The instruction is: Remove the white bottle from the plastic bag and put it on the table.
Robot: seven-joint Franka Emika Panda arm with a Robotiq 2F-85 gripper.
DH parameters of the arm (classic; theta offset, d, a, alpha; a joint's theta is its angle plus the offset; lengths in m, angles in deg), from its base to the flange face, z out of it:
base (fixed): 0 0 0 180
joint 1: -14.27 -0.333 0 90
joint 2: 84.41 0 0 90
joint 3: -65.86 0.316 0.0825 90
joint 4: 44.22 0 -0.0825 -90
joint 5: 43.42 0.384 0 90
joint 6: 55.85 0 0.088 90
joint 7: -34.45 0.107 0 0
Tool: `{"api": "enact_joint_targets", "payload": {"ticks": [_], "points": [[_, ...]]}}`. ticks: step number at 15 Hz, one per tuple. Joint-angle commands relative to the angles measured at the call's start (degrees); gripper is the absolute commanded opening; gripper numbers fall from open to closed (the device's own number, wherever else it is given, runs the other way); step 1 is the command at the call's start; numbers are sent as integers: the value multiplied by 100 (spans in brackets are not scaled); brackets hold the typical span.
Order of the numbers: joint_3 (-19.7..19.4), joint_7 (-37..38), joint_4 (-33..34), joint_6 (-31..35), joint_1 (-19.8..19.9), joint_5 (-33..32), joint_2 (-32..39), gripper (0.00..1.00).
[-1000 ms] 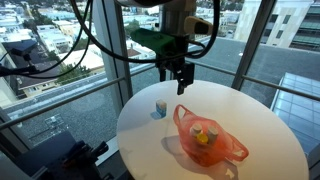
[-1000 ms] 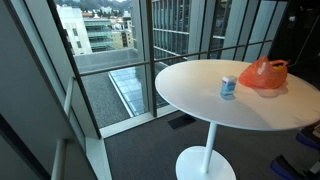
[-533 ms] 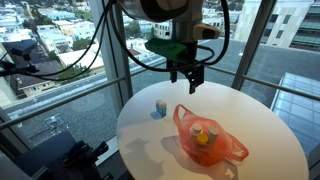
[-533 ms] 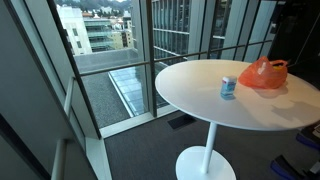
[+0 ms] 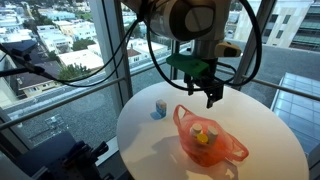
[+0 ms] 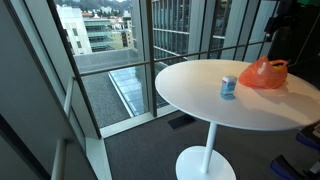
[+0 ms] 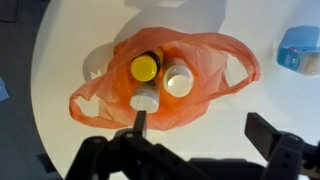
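An orange plastic bag (image 7: pixel 190 85) lies open on the round white table (image 7: pixel 80 40). It also shows in both exterior views (image 5: pixel 225 148) (image 6: pixel 264 74). Inside it the wrist view shows a yellow-capped bottle (image 7: pixel 145 68), a white-capped bottle (image 7: pixel 178 80) and a white bottle (image 7: pixel 144 101) lying near the bag's lower edge. My gripper (image 7: pixel 195 128) is open and empty, hovering above the bag. In an exterior view it hangs above the bag's far side (image 5: pixel 205 94).
A small blue and white container stands on the table away from the bag (image 5: pixel 159 108) (image 6: pixel 228 86) (image 7: pixel 300 50). The table is ringed by tall glass windows and a railing (image 6: pixel 140 50). The table edge curves close in the wrist view.
My gripper has moved sideways across the table to above the orange bag. The bag and bottles have not moved.
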Motion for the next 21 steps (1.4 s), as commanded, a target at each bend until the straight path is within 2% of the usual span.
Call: {"api": "enact_joint_targets", "payload": {"ticks": [1, 7, 11, 21], "points": [[-78, 116, 402, -60, 173, 15, 459, 100], [-150, 59, 606, -5, 452, 143, 924, 100], [-206, 284, 719, 142, 538, 161, 1196, 100], [-236, 958, 1149, 455, 506, 180, 1918, 100]]}}
